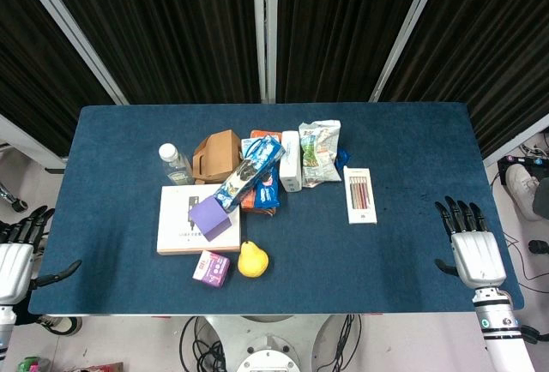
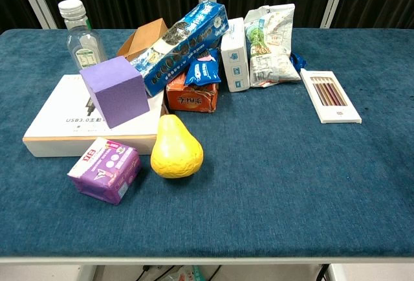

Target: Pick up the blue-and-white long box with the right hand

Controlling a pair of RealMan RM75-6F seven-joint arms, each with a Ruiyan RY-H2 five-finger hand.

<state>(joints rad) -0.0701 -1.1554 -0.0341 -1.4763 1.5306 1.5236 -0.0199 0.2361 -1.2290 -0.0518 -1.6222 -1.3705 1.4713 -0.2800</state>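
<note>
A: Right hand (image 1: 474,248) sits at the near right edge of the table (image 1: 412,158), fingers spread, holding nothing. Seen from the head view only.

B: And the left?

A: Left hand (image 1: 15,256) at the near left edge, fingers apart as well, empty.

B: Where's the target from the right hand?

A: The blue-and-white long box (image 1: 250,171) lies well apart, to the left and a little farther off, in the pile mid-table. It rests tilted, its low end by the purple cube (image 1: 209,217) on the flat white box (image 1: 176,226), its high end up near the white carton (image 1: 291,160).

B: Long axis?

A: Diagonal, near-left to far-right. The far-right end is the one closest to the right hand.

B: Anything between?

A: The pencil box (image 1: 360,194) lies on open cloth along the way. My guess: the reach goes leftward past it, then the hand closes across the box's short width.
</note>
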